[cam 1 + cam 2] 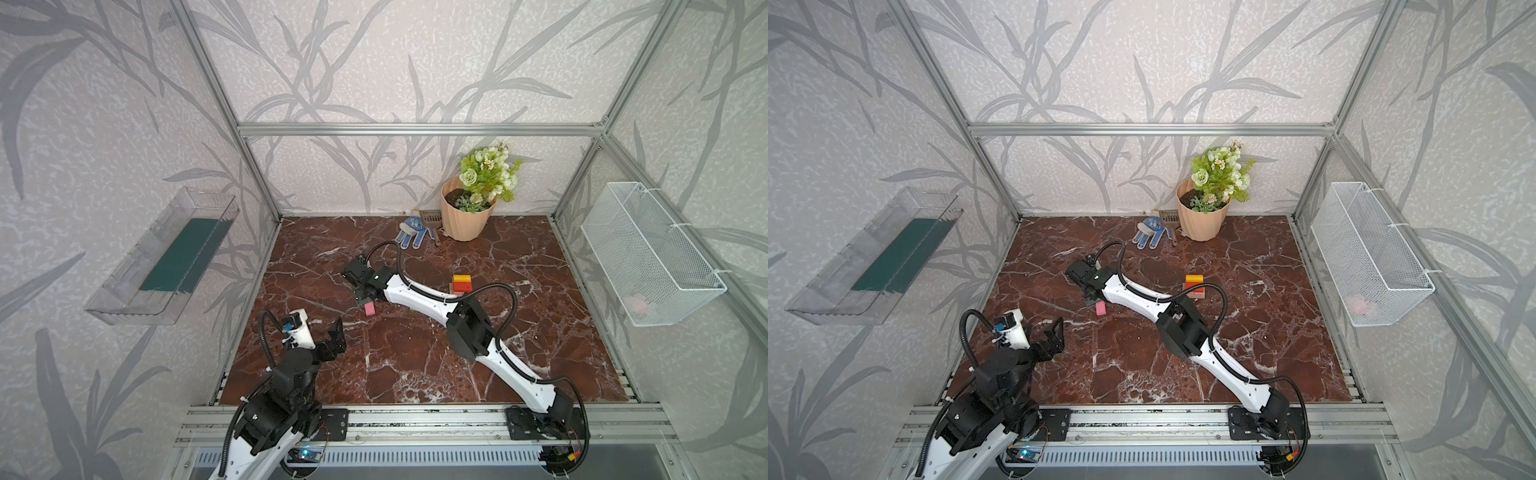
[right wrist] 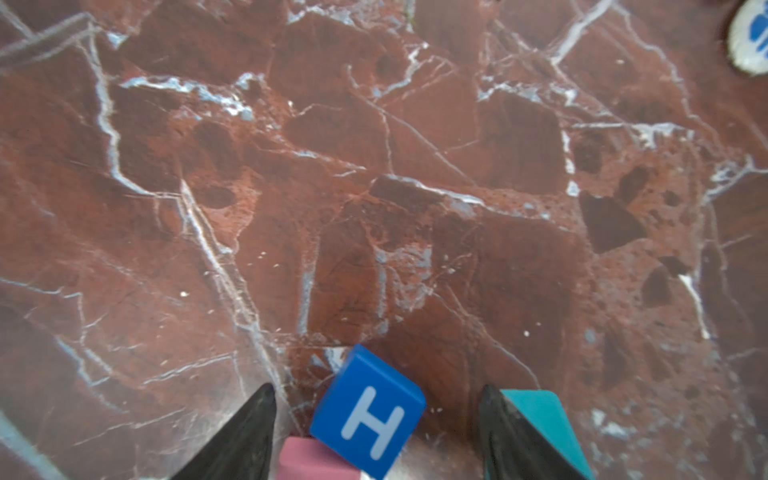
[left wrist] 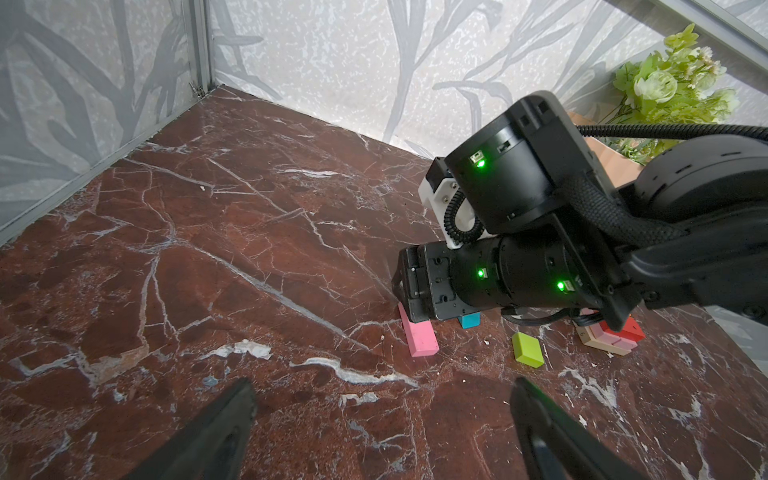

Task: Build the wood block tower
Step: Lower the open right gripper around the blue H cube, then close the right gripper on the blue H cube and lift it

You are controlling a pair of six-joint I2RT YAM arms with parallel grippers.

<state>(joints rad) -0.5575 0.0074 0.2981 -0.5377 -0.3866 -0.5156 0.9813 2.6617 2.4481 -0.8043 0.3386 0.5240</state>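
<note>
Beside right hand (image 2: 378, 390): teal block (image 2: 540, 419), maybe touching.

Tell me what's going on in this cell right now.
The right end effector, reaching across the middle, has its jaws open around the blue H cube, with a pink block and a teal block close by. The tower, a short stack topped with orange, stands apart. The left end effector sits open and empty.
</note>
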